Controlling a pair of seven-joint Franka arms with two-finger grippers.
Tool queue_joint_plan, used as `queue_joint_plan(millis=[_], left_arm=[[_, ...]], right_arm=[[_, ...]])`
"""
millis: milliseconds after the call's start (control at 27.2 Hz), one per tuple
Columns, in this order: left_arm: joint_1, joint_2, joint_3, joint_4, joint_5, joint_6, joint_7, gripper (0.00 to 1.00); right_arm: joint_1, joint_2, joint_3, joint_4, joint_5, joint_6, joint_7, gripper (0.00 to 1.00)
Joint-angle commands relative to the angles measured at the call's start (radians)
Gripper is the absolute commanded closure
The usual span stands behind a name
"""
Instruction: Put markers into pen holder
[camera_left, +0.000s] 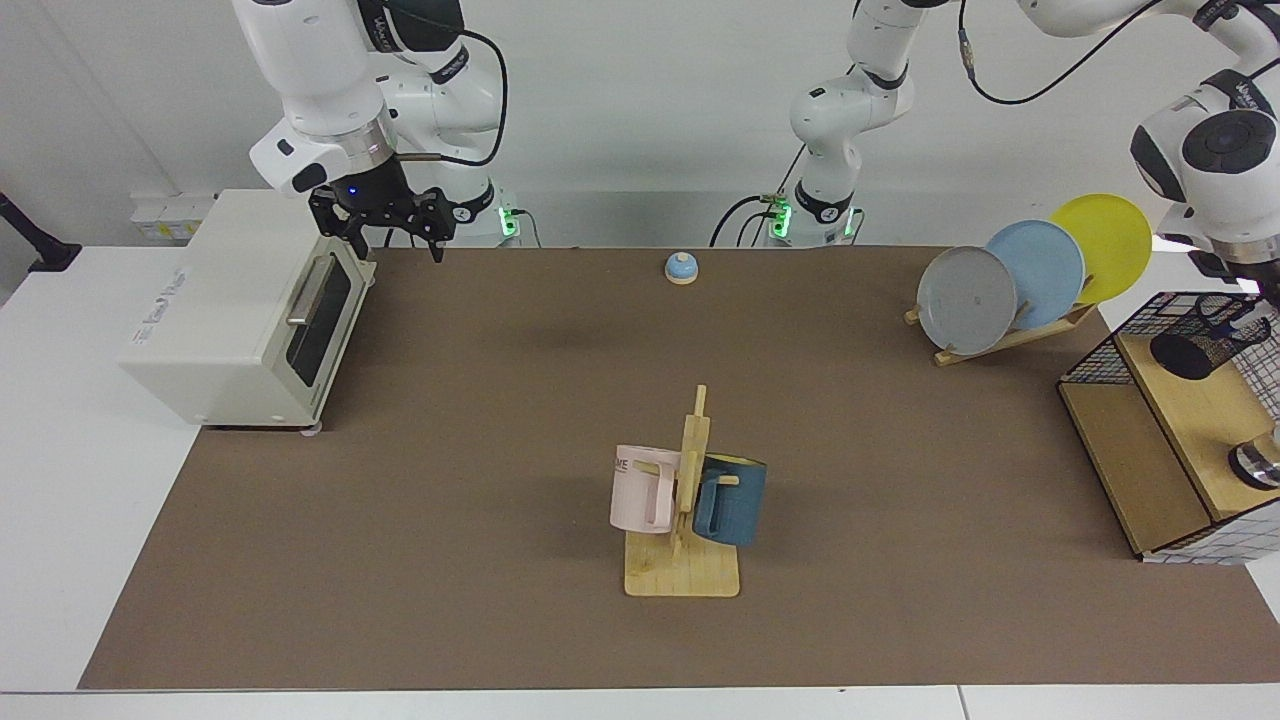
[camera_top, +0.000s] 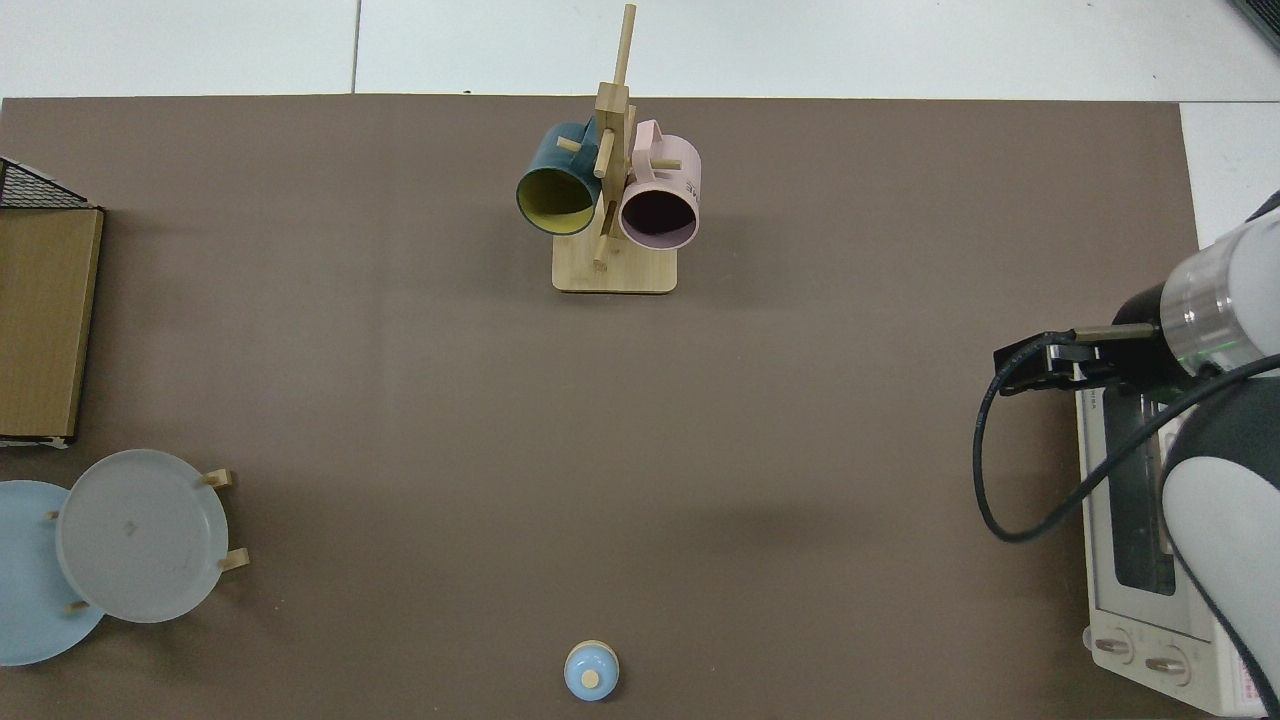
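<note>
The right gripper (camera_left: 390, 238) is being held in the air above the front upper corner of the white toaster oven (camera_left: 240, 310), its fingers spread wide with nothing between them; in the top view the same gripper (camera_top: 1040, 365) is being shown at the edge of the oven (camera_top: 1130, 520), and this arm is waiting. The left gripper (camera_left: 1262, 300) is being cut off by the edge of the facing view, just above the wire-grid rack (camera_left: 1090, 362), and whether it is wide, narrow or gripping cannot be told. The pen holder (camera_left: 1200, 335), a black mesh cup, is being seen tilted well off upright directly under that gripper, over the rack's upper wooden shelf (camera_left: 1190, 420); whether it is resting on the shelf or being carried clear of it cannot be told. The marker cannot be made out with certainty beside the holder. A round metal item (camera_left: 1257, 463) is being noted nearer along the same shelf. Well apart from the rack, a pink mug (camera_left: 640, 490) and a dark blue mug (camera_left: 730, 500) are being carried on a wooden mug tree (camera_left: 684, 570) at mid-table, three plates are being held on edge in a wooden plate stand (camera_left: 1010, 340), and a small blue bell (camera_left: 681, 267) is being observed near the arm bases.
</note>
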Motion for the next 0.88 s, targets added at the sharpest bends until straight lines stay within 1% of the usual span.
queue_joint_plan(millis=[0,662,846], left_arm=[[-0.018,-0.014,0.017,-0.028,-0.002,0.011,0.015,1.0],[-0.02,-0.02,0.017,-0.031,-0.088,-0.011,0.032,1.0],[-0.018,-0.021,0.021,-0.031,-0.178,-0.023,0.033,1.0]], right_arm=[[-0.015,0.009,0.01,0.012,-0.002,0.011,-0.026,0.0],[-0.017,0.009,0.01,0.012,-0.002,0.011,-0.026,0.0],[-0.015,0.009,0.01,0.012,-0.002,0.011,-0.024,0.0]])
